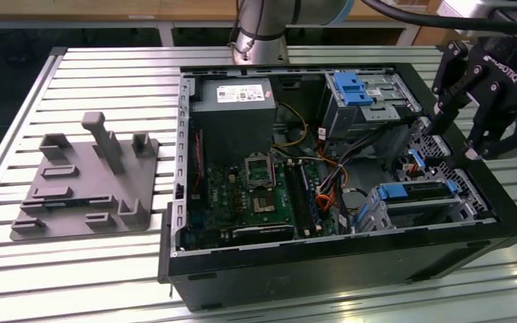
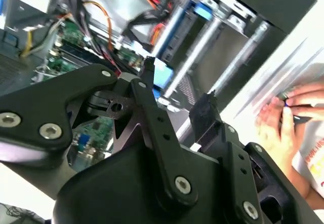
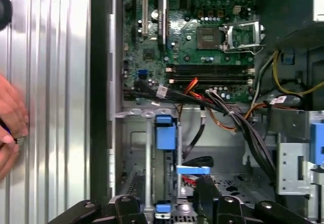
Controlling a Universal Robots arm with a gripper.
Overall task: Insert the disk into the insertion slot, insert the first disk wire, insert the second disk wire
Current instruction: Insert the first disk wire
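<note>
Open black tower computer case [image 1: 330, 269] lies on its side on the slatted aluminium table [image 1: 106, 67]. The black two-finger gripper [image 1: 452, 142] hangs above the case's edge at the exterior view's right, fingers spread apart with nothing between them; the second wrist view shows the gripper [image 2: 177, 84] equally spread. The flat silver-grey disk in its bright blue plastic carrier [image 1: 417, 190] sits inside the small grey perforated sheet-metal insertion slot [image 1: 425, 214], in the near corner of the case, below the gripper and apart from it. A bundle of black, orange and red wires [image 1: 335, 182] lies just beside the slot — whether any is plugged into the disk I cannot tell. A taller metal bay with a blue latch [image 1: 359, 91] stands behind. A person's hand [image 3: 11, 115] is over the table beside the case — not touching it. A grey moulded fixture [image 1: 88, 182] sits well apart at the exterior view's left
</note>
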